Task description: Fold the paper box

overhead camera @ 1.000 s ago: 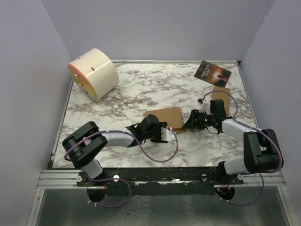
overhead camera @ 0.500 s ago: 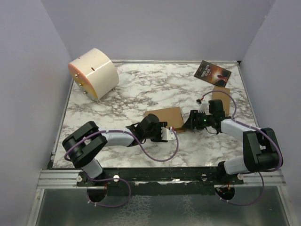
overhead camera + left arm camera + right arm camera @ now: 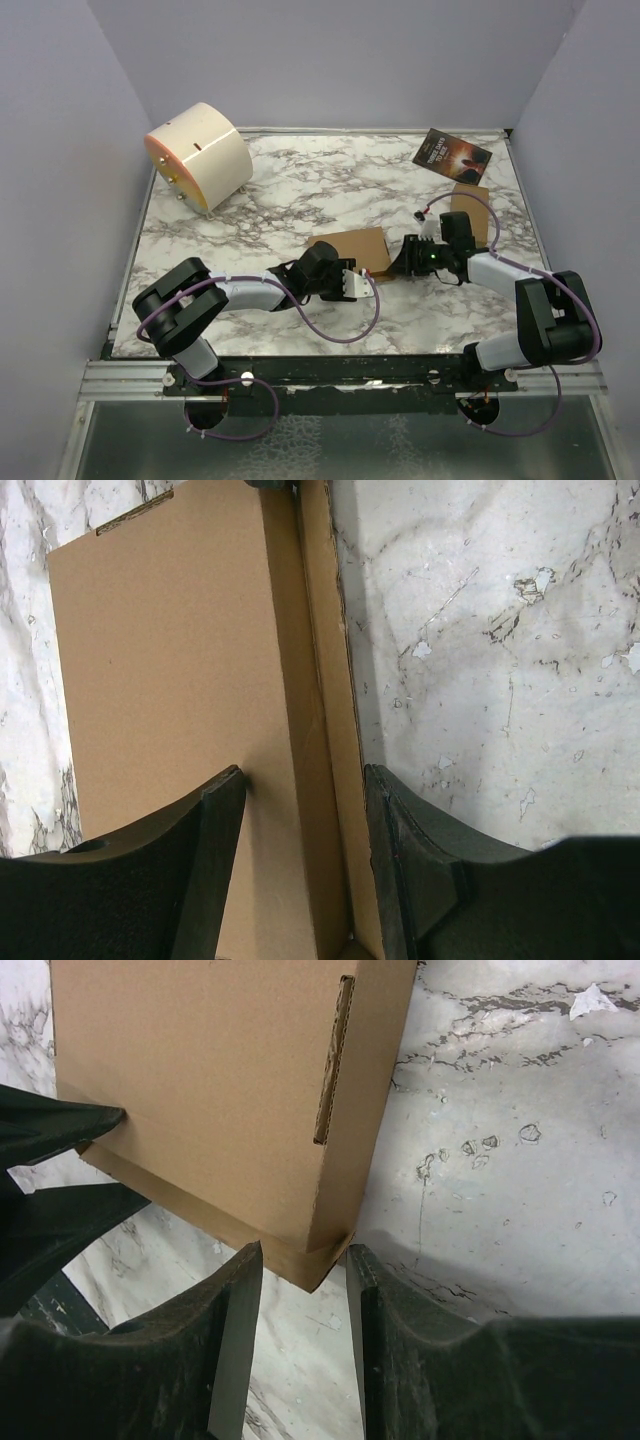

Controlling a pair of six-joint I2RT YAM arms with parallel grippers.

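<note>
The paper box lies folded flat and rectangular on the marble table between both arms. My left gripper is at its near edge. In the left wrist view one finger lies on the top panel of the paper box and the other stands outside the side flap, so my left gripper is open across that edge strip. My right gripper is at the box's right near corner. That corner of the paper box pokes between the tips of my open right gripper, with small gaps on both sides.
A smaller brown cardboard box lies behind the right arm, with a dark booklet beyond it at the back right. A white cylinder stands at the back left. Purple walls enclose the table.
The right jaws have narrowed around the box's corner, and the right wrist has edged slightly left. The left gripper and the box have stayed put.
</note>
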